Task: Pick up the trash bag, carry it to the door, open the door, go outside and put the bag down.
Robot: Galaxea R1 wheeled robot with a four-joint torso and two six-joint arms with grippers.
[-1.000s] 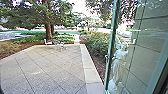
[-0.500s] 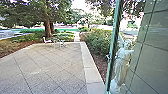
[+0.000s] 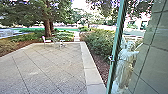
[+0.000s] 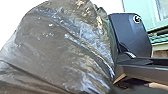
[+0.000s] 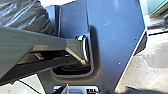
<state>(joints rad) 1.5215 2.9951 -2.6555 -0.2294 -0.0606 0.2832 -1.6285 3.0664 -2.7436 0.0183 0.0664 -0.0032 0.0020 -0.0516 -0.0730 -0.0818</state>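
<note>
Pincers: whether the left pincer is spread, pressed together or pinching the load, I cannot tell; the same goes for the right pincer. Load: the trash bag [image 4: 57,50] is full, dark and glossy, its skin stretched and creased, and lies close beside the robot's dark plate [image 4: 132,35]. No grip on its neck can be confirmed. In my judgement the bag is borne on the left side and kept near the body so that its bulk swings little and stays out of the line of travel. The jointed bar [image 5: 37,41] lies between the right wrist camera and part of the bag.

Door: a glass door [image 3: 117,45] stands open at near right, seen almost edge-on, a metal fitting [image 3: 111,59] on its edge. Standing so, it presumably leaves room for robot and bag together. A pale statue [image 3: 125,65] appears at the glass. Beyond, left of the door, lies the paved yard [image 3: 50,67], bordered by a light kerb [image 3: 91,72]; a chair [image 3: 45,40] stands at its far edge. Judged finding: door opened, bag not yet put down.
</note>
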